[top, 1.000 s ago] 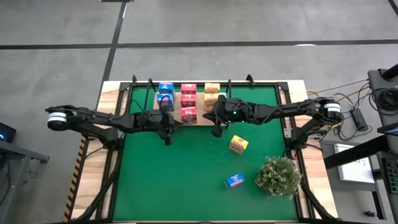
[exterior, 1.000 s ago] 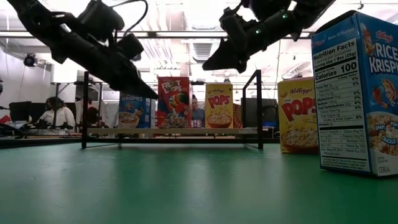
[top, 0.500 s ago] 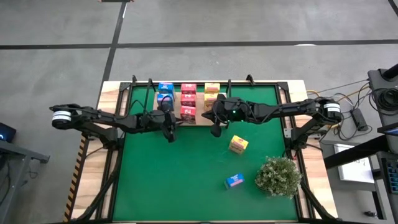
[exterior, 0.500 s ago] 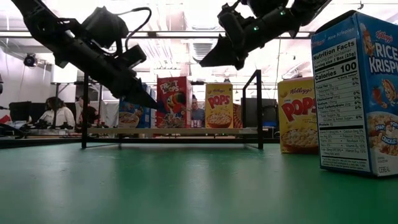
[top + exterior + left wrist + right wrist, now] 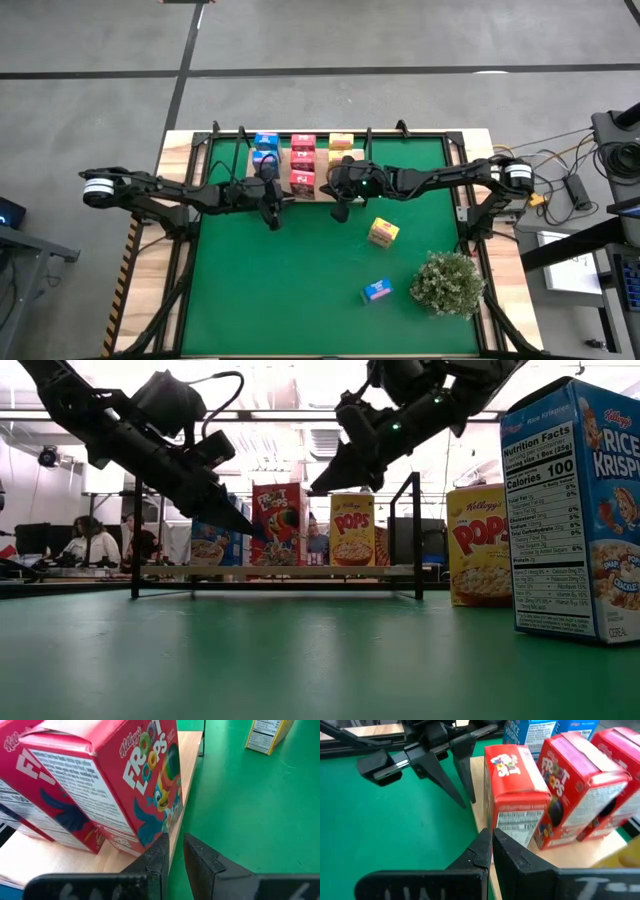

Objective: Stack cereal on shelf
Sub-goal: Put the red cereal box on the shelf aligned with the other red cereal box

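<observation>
The shelf [image 5: 286, 190], a light-wood board, lies at the far middle of the green mat. It carries two blue cartons [image 5: 266, 148], three pink-red ones [image 5: 303, 162] and two yellow ones [image 5: 341, 148] in rows. A loose yellow carton [image 5: 383, 232] and a loose blue carton [image 5: 376, 291] stand on the mat. My left gripper [image 5: 271, 218] hovers at the shelf's near edge, just left of the front pink-red carton [image 5: 115, 785], its fingers almost together. My right gripper [image 5: 340, 212], shut, hangs right of that carton [image 5: 515, 780] and above the mat. My left gripper [image 5: 174, 842] points down and slants toward the front pink-red carton's lower near corner [image 5: 169, 827]. Whether a fingertip [image 5: 161, 845] touches that corner or the shelf edge, I cannot tell.
A bushy green plant [image 5: 448, 283] stands at the mat's near right. Black posts [image 5: 415, 535] rise from the shelf's corners. The loose blue carton [image 5: 575, 510] and the loose yellow carton [image 5: 480, 545] stand right of the grippers. People sit in the room behind the table.
My left gripper has dropped and moved right toward the front pink-red carton, then held still. My right gripper has shifted toward the table's left and lowered toward the same carton. No carton has moved.
</observation>
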Controlling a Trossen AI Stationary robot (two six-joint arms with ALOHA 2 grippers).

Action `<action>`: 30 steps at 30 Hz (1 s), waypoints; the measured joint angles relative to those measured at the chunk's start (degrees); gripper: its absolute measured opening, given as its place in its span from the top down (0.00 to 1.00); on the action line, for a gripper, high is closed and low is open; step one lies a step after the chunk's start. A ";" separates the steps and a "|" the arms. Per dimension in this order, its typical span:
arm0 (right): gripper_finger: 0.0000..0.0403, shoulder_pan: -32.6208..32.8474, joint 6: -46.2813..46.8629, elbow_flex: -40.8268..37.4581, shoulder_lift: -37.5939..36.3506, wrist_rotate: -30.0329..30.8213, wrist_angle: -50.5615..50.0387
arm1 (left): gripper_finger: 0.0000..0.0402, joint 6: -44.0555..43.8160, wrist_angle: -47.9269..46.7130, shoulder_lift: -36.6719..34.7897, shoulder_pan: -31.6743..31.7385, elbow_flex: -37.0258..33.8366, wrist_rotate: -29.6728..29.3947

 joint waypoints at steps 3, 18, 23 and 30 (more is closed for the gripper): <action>0.98 0.00 -1.55 2.59 1.60 -0.57 -0.73 | 0.90 0.00 -0.21 -0.02 0.00 0.00 0.00; 0.98 -0.07 -3.29 11.07 6.63 -1.36 -11.61 | 0.90 -1.25 -0.21 -0.04 0.00 0.02 0.04; 0.98 -0.50 -3.29 11.34 7.13 0.44 -11.65 | 0.90 -1.44 -0.20 -0.04 0.00 0.02 0.04; 0.98 -0.77 -3.31 11.34 6.94 0.61 -11.57 | 0.90 -1.49 -0.18 -0.04 0.00 0.02 0.04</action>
